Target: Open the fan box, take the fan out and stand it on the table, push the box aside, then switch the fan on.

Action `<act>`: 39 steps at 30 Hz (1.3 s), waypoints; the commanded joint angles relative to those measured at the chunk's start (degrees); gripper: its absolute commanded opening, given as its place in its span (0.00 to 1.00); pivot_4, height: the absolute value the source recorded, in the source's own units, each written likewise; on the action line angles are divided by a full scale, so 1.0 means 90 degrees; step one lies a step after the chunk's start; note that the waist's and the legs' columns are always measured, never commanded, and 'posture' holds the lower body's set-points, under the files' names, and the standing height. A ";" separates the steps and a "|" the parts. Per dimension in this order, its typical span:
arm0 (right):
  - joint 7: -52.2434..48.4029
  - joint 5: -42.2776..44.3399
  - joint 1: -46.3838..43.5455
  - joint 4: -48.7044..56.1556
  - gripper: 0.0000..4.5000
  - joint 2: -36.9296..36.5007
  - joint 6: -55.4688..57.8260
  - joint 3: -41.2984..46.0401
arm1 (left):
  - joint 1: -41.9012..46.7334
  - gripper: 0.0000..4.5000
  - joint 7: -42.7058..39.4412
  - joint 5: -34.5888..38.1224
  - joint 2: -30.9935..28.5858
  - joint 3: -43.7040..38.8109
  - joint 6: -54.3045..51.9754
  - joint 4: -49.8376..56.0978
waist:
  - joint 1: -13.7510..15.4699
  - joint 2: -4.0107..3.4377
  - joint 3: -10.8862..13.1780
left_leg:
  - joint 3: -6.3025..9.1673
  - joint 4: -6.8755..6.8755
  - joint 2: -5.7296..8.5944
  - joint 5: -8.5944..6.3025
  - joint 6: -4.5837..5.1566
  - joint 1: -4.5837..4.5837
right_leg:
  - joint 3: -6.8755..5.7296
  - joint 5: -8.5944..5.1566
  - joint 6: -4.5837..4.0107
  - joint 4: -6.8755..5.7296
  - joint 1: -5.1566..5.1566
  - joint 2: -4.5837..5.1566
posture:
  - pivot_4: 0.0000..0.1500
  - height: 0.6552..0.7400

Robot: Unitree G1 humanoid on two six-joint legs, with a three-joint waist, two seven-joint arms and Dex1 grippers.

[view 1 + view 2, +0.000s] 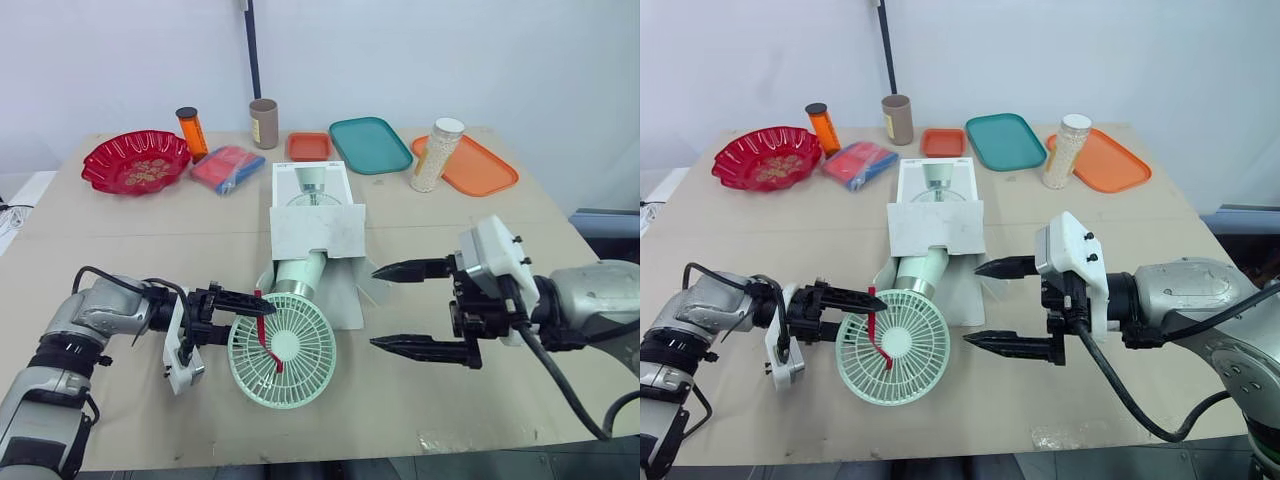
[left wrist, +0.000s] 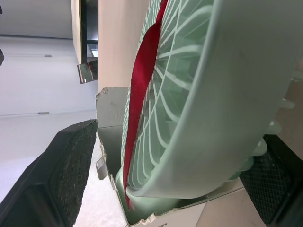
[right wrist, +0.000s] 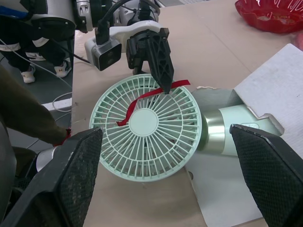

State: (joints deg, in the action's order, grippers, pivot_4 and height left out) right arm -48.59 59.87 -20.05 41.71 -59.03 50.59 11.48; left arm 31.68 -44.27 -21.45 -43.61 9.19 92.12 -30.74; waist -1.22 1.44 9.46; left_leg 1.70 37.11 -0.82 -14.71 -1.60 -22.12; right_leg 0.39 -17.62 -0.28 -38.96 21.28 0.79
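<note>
Status: the fan box (image 1: 315,228) is open, lying flat mid-table with its flap folded back over the top. The fan (image 1: 282,350) is about half out. Its round grille head is on the table (image 1: 480,240) at the near end, and its pale green body (image 1: 298,272) is partly inside the box mouth. It's lying down, not yet stood up.

Left gripper (image 1: 248,318) comes in from the left and straddles the head's rim, one finger over the grille face by the red ribbon (image 1: 268,335), the other behind the rim. The jaws are apart. In the left wrist view the front finger (image 2: 61,175) stands off the grille with a visible gap, so it's bracketing the rim, not clamped. My read is it's lined up there because the rim is the only graspable edge outside the cardboard.

Right gripper (image 1: 374,307) hangs just right of the head, next to the box's near flap. Its jaws are spread wide and hold nothing. It looks staged either to pin the box or to take the body once it clears.

Remaining steps:
- close on the rim
- drag the fan clear
- tip it upright
- shove the box aside
- hit the switch

Risks: the box may slide along with the fan if nothing holds it, and the ribbon could snag under the finger.

The trays, jar and red bowl along the far edge are well clear.
</note>
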 commanded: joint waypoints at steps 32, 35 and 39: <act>-0.0058 -0.0341 -0.0057 0.0039 1.00 -0.0021 -0.0313 -0.0101 | 0.0048 0.46 0.4462 -0.1496 -0.1107 0.0906 0.0015 0.0149 | 0.0000 -0.0001 -0.0008 | -0.0006 0.0017 -0.0002 -0.0003 0.0004 -0.0002 | -0.0001 0.0002 0.0003 -0.0011 0.0001 0.0008 | 1.00 0.98; -0.0059 -0.0411 -0.0070 0.0016 1.00 0.0011 -0.0351 -0.0154 | 0.0021 0.46 0.4502 -0.0501 -0.1524 0.1616 -0.0183 0.0423 | 0.0000 -0.0001 -0.0008 | -0.0004 0.0021 -0.0001 -0.0002 0.0004 -0.0006 | -0.0005 0.0002 0.0004 -0.0012 0.0001 0.0011 | 1.00 0.98; -0.0072 -0.0480 -0.0105 -0.0037 1.00 0.0035 -0.0403 -0.0205 | 0.0106 0.45 0.4027 0.0648 -0.1763 0.2013 -0.1034 0.0767 | -0.0008 -0.0003 -0.0007 | -0.0006 0.0020 -0.0002 -0.0003 0.0004 -0.0005 | -0.0004 0.0002 0.0004 -0.0012 0.0002 0.0011 | 1.00 0.98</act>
State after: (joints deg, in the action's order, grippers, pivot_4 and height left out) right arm -48.81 56.45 -20.36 41.47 -59.01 48.51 9.47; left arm 31.18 -5.14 -31.33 -56.21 23.12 90.82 -28.58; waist -1.28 1.41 9.40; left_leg 1.65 37.29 -0.83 -14.74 -1.56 -22.17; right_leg 0.35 -17.60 -0.25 -39.07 21.30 0.89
